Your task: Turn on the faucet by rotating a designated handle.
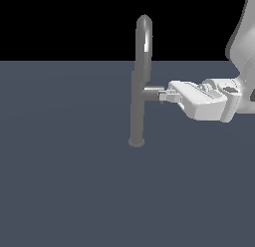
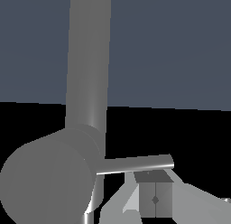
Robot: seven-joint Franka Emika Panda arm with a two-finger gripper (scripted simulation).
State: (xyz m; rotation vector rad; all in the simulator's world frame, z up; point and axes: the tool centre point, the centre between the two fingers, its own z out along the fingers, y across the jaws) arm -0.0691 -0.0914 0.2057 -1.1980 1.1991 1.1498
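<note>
Faucet (image 1: 137, 91): tall grey column on a round base, standing upright on the worktop (image 1: 64, 181), arched spout at top; in the exterior view a short stub projects from mid-column toward that view's right. Handle (image 2: 135, 164): thin dark lever rod fixed to the stub's cylinder end; clear in the wrist view, where it juts sideways from the large round cylinder; in the exterior view it is too small and too crowded by the fingers to pick out. Gripper (image 1: 168, 96): white, reaching in level from the exterior view's right, its tip at the stub's outer end, touching or just short of it. Fingers: the wrist view shows a grey finger block (image 2: 154, 198) sitting just beside the rod, seemingly close against it; only that block reads clearly, so whether the pair stands wide, narrow or closed on the rod cannot be told. Task state, as judged: at the contact stage, rotation not evidently made. Risks: the rod is thin and round, so a push placed near its free end could slide off and leave it unturned; a push aimed along the rod rather than across it would press into the stub and turn nothing; contact landing on the cylinder instead of the rod would likewise do no work; a sweep carried too far could bring the gripper body against the column. Containers: none in view, nothing held in any.
</note>
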